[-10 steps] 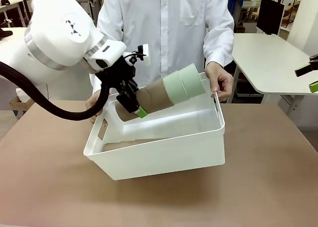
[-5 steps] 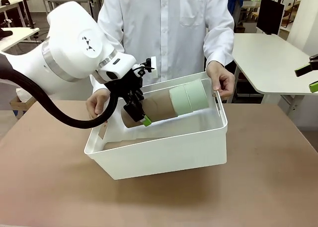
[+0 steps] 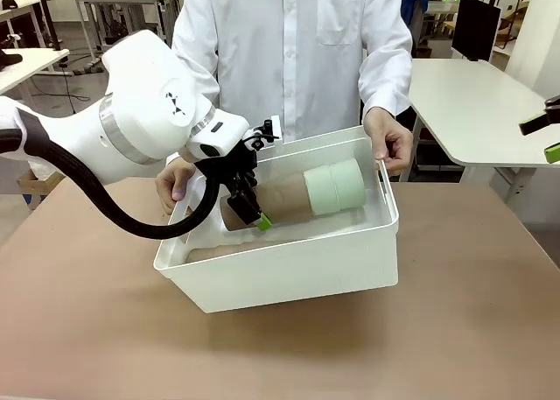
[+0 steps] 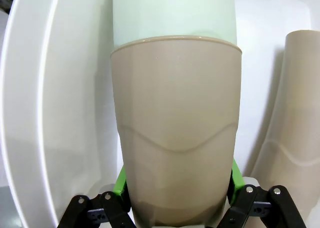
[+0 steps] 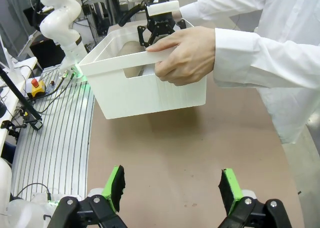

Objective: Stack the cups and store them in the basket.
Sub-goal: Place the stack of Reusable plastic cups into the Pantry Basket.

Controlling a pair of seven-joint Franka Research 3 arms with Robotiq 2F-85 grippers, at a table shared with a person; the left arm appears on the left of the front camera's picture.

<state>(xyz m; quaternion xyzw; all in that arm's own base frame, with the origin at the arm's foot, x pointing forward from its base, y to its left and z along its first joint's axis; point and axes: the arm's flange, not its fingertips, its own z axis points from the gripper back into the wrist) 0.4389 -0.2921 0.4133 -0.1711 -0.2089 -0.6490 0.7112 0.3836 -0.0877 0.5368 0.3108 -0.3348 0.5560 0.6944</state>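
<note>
The cups (image 3: 308,192) have sunk lower into the basket (image 3: 289,269).

Stacked cups (image 3: 306,192) lie inside the basket (image 3: 289,273).

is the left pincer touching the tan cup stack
Touching: the left wrist view shows the left pincer with green pads pressed on both sides of the tan-brown tumbler stack.

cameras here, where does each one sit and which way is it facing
Front view: between the arms, facing the person across the table; left gripper lowers the stack of cups into the basket.
Left wrist view: on the left wrist, looking along its fingers clamped on the tan cup; basket wall beside.
Right wrist view: on the right wrist, right gripper open, facing the person's hand on the basket rim.
Shared: the basket shows in all three.
</note>
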